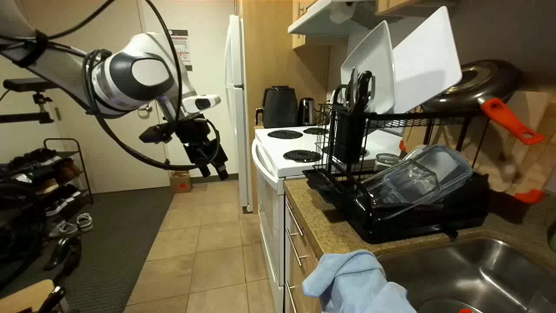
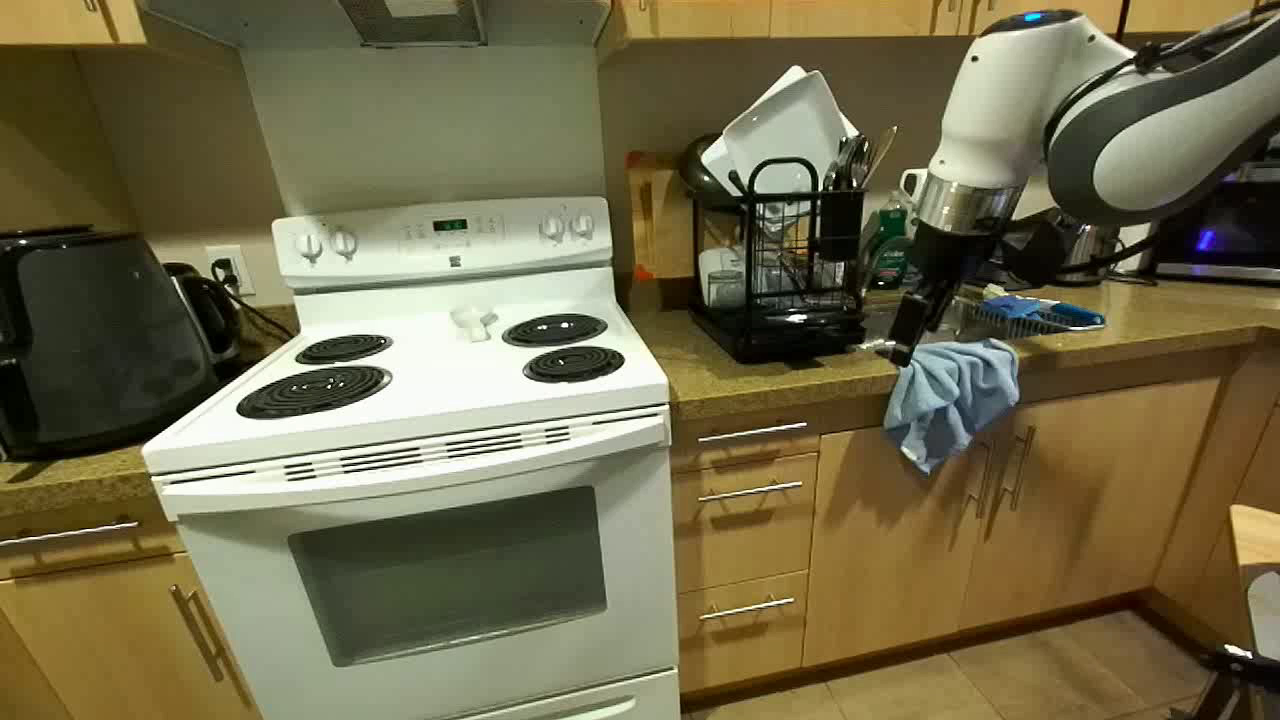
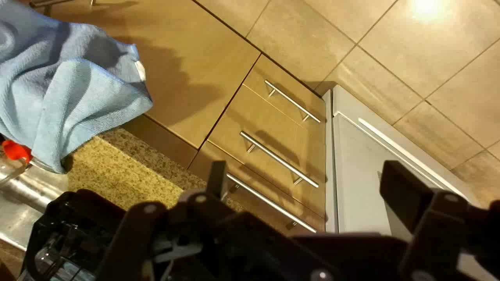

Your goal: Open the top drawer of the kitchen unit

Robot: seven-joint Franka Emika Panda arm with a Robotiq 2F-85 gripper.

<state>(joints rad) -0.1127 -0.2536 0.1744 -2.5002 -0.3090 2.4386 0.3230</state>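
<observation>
Wide-spread claw, closed top drawer beside the stove

The speckled brown table tops the kitchen unit, whose tan wood fronts drop to a tiled floor. The top drawer sits directly under the table's front edge, just beside the white stove, with two more drawers stacked below it. On the table, near the stove, stands a black dish rack with white plates leaning in it. A blue cloth hangs over the front edge, by the steel sink. Behind the claw, in an exterior view, are a white fridge and a pale door; a dark mat and a shoe rack lie across the aisle.

The claw hangs in the air, pointing down, its two fingers well apart in the wrist view. How near it is to the drawer cannot be told.

The drawer's inside is hidden behind its front, which the claw's dark body partly covers in the wrist view. The arm is cut off in both exterior views, as is the sink in an exterior view. A small red thing beside the cloth cannot be made out.
</observation>
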